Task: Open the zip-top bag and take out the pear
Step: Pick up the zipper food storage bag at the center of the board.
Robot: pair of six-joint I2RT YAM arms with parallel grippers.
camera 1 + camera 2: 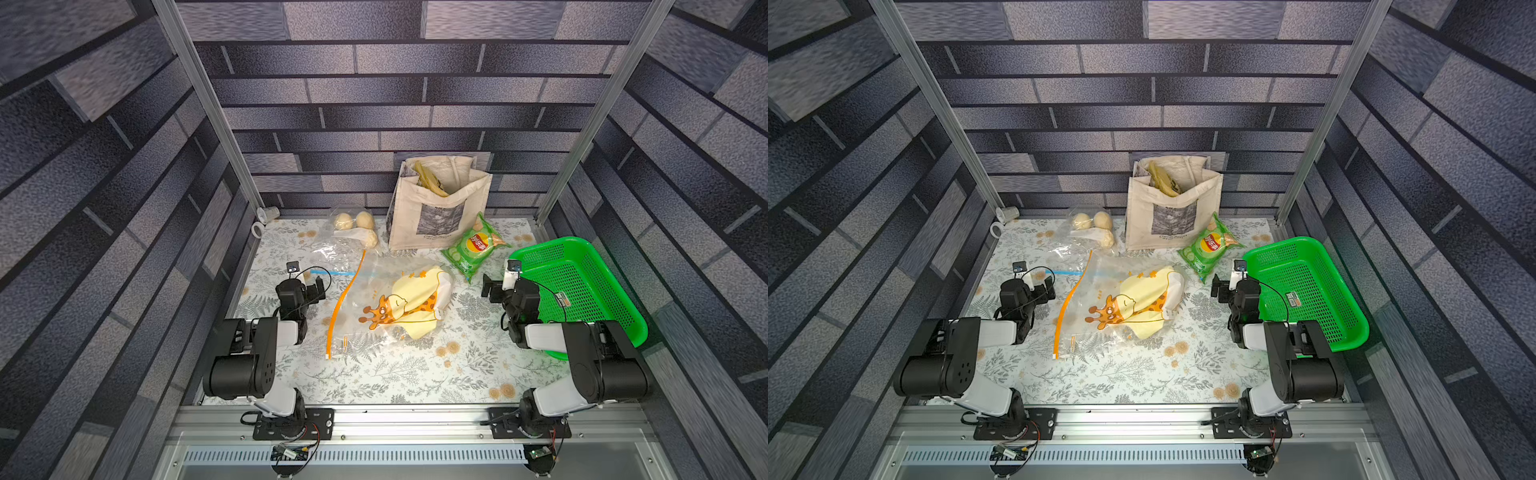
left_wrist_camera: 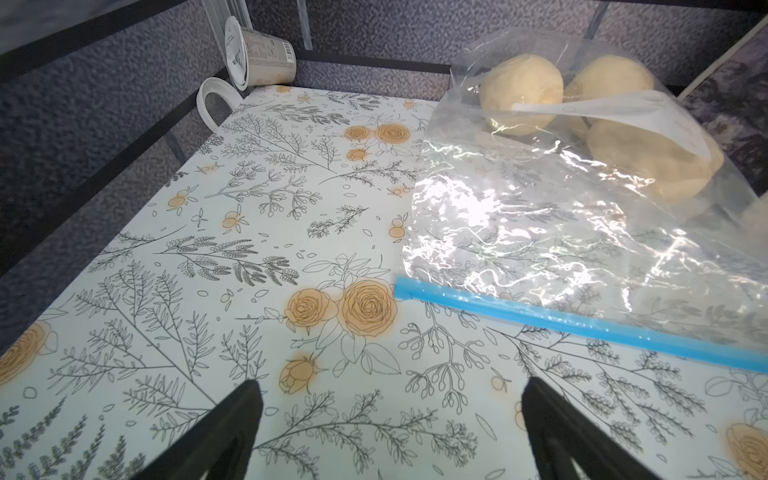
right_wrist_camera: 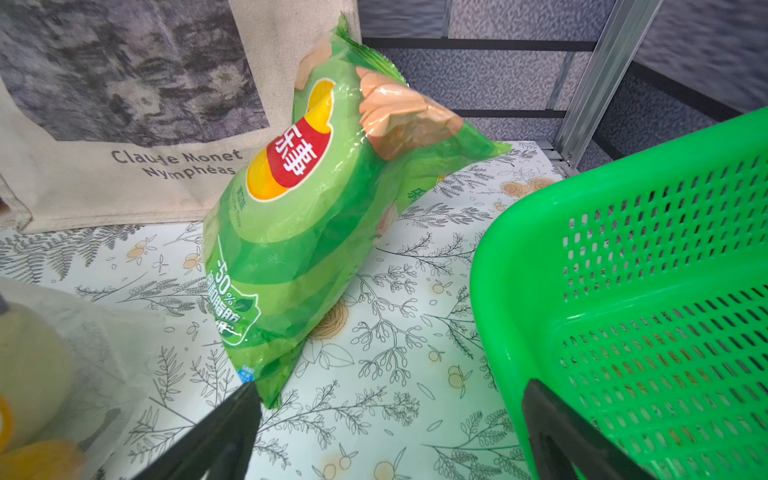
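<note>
Nothing starting yet: left gripper [image 2: 390, 395] and right gripper [image 3: 390, 390] idling spread, empty; bag [image 1: 332, 253] mid-frame looking zipped, pears [image 1: 343, 221] sitting inside

We log a table [image 1: 374, 374] covered in a floral-print sheet. Far left corner: a paper cup [image 1: 268, 214] on its side, with a white ring [image 1: 257, 229] just beside it. Far centre: a clear zip-top bag [image 1: 338, 253] with a blue seal, holding three pale pears [image 1: 353, 222] at its far end. Just nearer lies a second clear bag [image 1: 374, 332] with an orange seal and a giraffe print. A canvas tote [image 1: 432, 216] stands upright at the far edge. A green crisp packet [image 1: 473, 247] lies tilted just beside it. A green basket [image 1: 552, 262] sits on the right side.
</note>
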